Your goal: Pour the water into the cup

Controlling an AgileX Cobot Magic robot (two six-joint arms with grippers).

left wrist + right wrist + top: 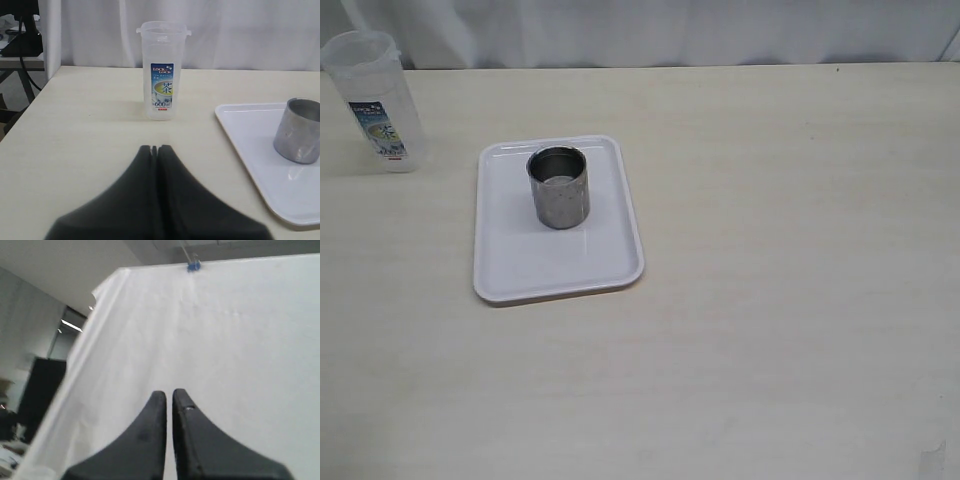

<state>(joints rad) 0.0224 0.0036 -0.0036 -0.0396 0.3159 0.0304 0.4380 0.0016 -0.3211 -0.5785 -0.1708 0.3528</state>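
The steel cup [559, 186] stands upright on the far part of a white tray [556, 262]; it also shows in the left wrist view [298, 131]. A clear plastic container with a blue-white label [374, 103] stands at the table's far left, also in the left wrist view [163, 70]. I cannot make out any water in it. My left gripper [155, 148] is shut and empty, well above the table, short of the container. My right gripper [169, 394] is shut and empty, pointing at a white curtain. Neither gripper shows in the exterior view.
The tray [260, 165] lies beside the container. The table's left edge [27, 112] is near the container, with dark furniture [20, 30] beyond. A white curtain [650, 30] hangs behind the table.
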